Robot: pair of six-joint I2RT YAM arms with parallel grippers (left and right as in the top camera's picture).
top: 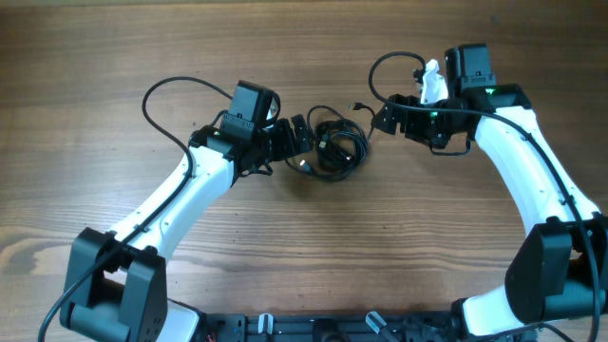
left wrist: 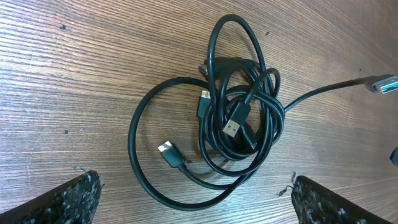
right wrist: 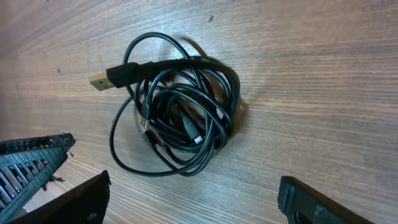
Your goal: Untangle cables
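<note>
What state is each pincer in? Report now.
Left pincer: open, empty, near the thin black tangled cables.
Right pincer: open, empty.

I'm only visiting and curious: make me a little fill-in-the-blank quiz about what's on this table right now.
The cables lie in one tangled bundle on a ____ table.
The cables are all coloured ____.
The left gripper and the right gripper both have their jaws ____.
The cables lie ____ the two grippers.
Missing words: wooden; black; open; between.
</note>
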